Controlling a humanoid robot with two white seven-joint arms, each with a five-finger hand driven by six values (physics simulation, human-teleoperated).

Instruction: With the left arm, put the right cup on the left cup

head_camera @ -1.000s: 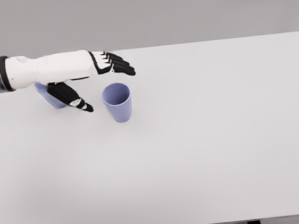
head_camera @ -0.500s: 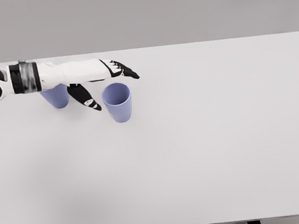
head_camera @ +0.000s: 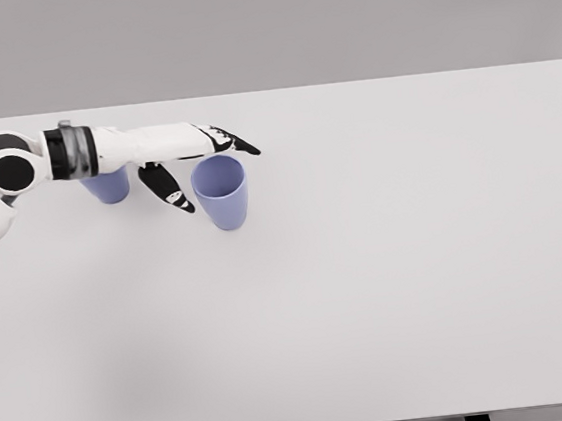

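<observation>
Right cup (head_camera: 221, 192) stands upright beside the left cup (head_camera: 107, 184) — probably light, stiff, slippery plastic; grip its wall near the rim. Left hand (head_camera: 187, 160) spread, empty — contact unclear.

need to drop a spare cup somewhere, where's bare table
Everything right of the right cup out to the table edge is bare, as is the whole near half. The far-left corner is crowded: left hand, both cups, left cup partly hidden.
</observation>
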